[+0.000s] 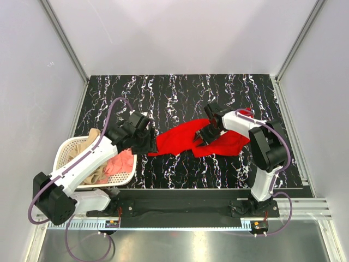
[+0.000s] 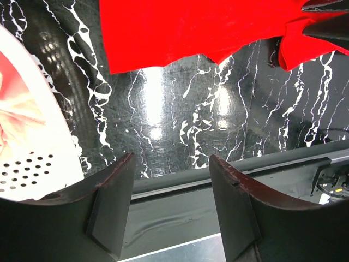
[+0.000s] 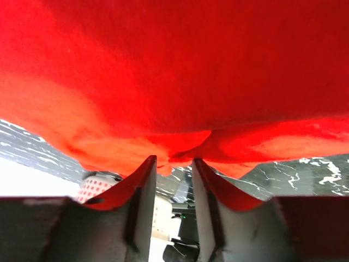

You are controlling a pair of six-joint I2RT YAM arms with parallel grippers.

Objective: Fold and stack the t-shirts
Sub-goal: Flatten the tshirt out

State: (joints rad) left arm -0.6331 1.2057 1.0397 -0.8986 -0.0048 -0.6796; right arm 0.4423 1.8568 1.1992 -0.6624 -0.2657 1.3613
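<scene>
While the red t-shirt (image 1: 177, 139) lies crumpled and unfolded across the middle of the desk (image 1: 163, 93), nearer the right edge than the left, the step in hand looks like spreading it flat. The left claw (image 2: 172, 164) stands wide and empty, hovering over bare desk just beside the shirt's left end. The right claw (image 3: 173, 159) is down at the shirt's right half with its jaws narrow. A ridge of red cloth sits right at its fingertips, but whether any is pinched cannot be told.

To do this well, each claw should take 1 layer of cloth at an outer edge. The 2 claws should then draw apart evenly so the shirt opens out without twisting. The left claw needs to drop to the hem before closing. Dragging low over the desk would help keep the cloth from bunching.

The salmon-pink t-shirt (image 1: 121, 161) and the tan t-shirt (image 1: 92, 136) wait in the white basket (image 1: 125, 178) at the near left corner of the desk.

No brand, label or readable writing shows anywhere.
</scene>
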